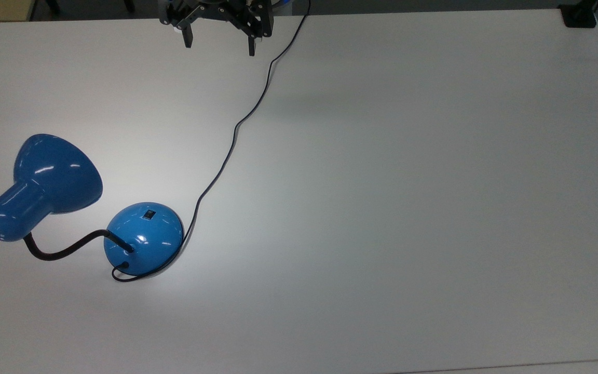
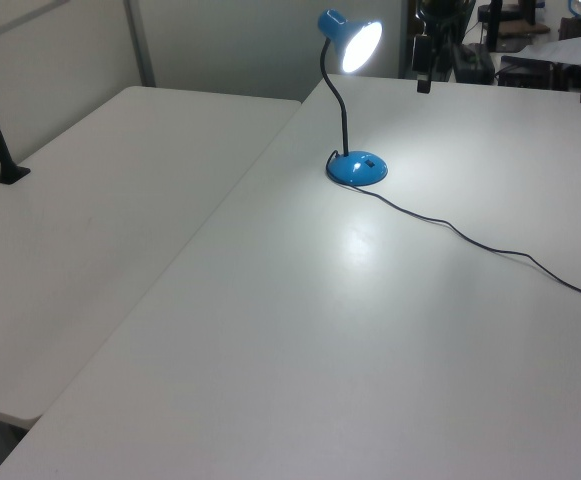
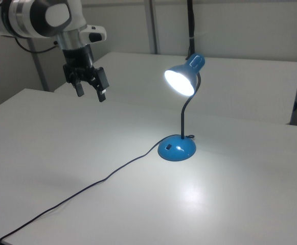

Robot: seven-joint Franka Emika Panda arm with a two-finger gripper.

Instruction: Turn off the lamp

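Above the bench's far edge your claw [image 1: 218,44] hangs wide open and empty, well apart from the lamp [image 1: 143,239], which stands lit near the top view's left edge. Come down on the base's switch [image 1: 148,214] with one fingertip; press gently.

Lamp [image 3: 181,109] lit; end effector [image 3: 90,92] spread, well apart, above table [image 3: 61,153].

a wide white desk [image 1: 382,208] is seen, with a second white table [image 2: 80,230] set flush beside it; pale partition walls [image 3: 230,30] are seen behind.
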